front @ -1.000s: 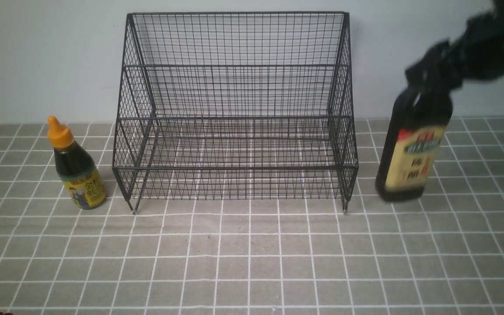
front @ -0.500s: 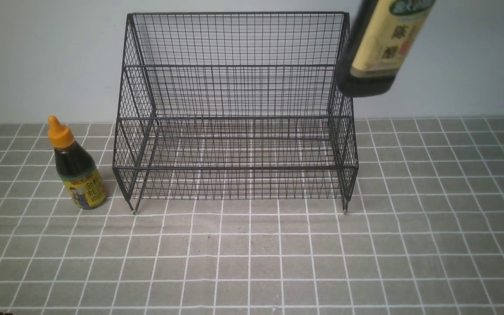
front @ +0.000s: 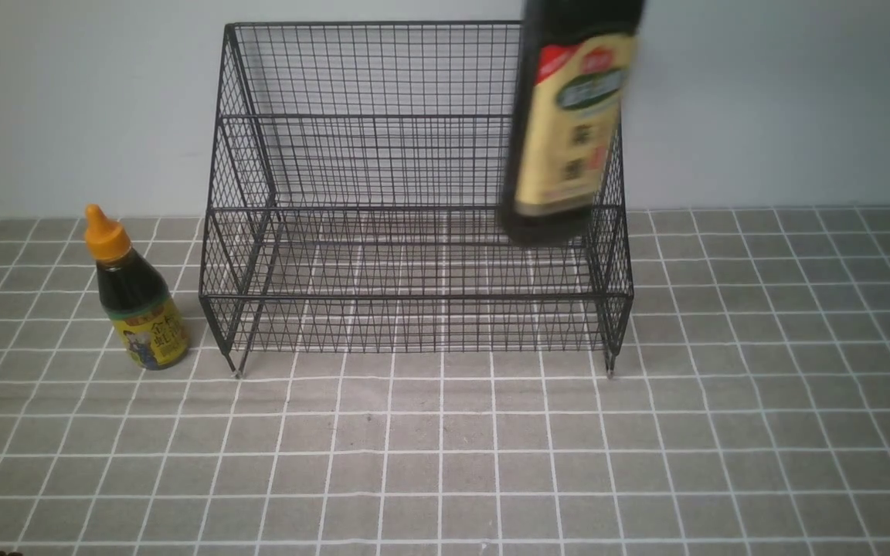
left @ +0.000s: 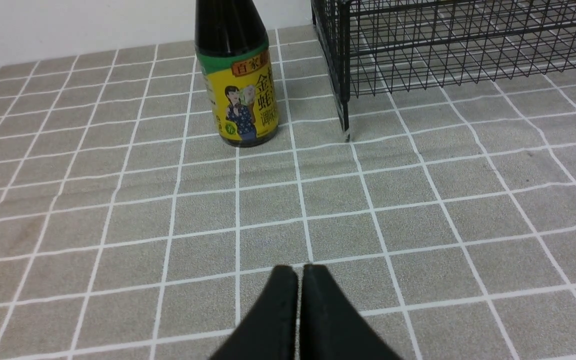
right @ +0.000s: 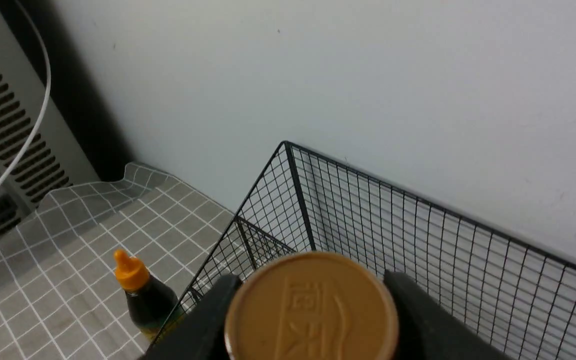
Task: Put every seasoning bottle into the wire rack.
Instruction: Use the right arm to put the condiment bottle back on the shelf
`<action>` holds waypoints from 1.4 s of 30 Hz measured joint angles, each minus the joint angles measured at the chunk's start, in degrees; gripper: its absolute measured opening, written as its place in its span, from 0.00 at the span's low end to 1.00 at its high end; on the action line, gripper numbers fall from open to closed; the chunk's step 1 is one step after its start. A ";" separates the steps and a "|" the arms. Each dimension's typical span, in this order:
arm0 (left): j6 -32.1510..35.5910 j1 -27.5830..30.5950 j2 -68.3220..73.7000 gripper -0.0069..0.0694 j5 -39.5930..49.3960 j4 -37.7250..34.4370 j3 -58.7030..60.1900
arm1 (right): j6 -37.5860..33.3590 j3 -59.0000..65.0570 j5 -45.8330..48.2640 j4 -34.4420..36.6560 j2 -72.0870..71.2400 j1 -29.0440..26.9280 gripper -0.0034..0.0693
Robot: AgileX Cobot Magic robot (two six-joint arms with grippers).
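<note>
The tall dark bottle (front: pixel 568 123) with a beige label hangs in the air, in front of the right end of the black wire rack (front: pixel 414 162), its base level with the upper tier. My right gripper (right: pixel 312 320) is shut on its neck under the brown-gold cap (right: pixel 312 305); the gripper is above the frame in the front view. The short bottle (front: pixel 136 301) with orange nozzle cap and yellow label stands on the table left of the rack; it also shows in the left wrist view (left: pixel 238 85) and the right wrist view (right: pixel 143 295). My left gripper (left: pixel 299 270) is shut and empty, low over the tiles.
The grey tiled tablecloth (front: pixel 445 448) covers the table in front of the rack. A pale wall (front: pixel 762 100) stands right behind the rack. A vented panel with a white cable (right: pixel 8 125) stands past the table's far left corner.
The tall bottle went from near the table right of the rack, up high past its right side, then left and down in front of the rack's right end. The left gripper has not moved.
</note>
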 joint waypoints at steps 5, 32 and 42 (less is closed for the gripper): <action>0.00 0.00 0.00 0.08 0.00 0.00 0.00 | 5.68 0.00 0.79 -5.44 2.45 0.08 0.49; 0.00 0.00 0.00 0.08 0.00 0.00 0.00 | 23.28 -0.02 12.88 -27.30 7.08 0.00 0.53; 0.00 0.00 0.00 0.08 0.00 0.00 0.00 | 24.39 -0.51 12.35 -25.59 6.84 0.00 0.74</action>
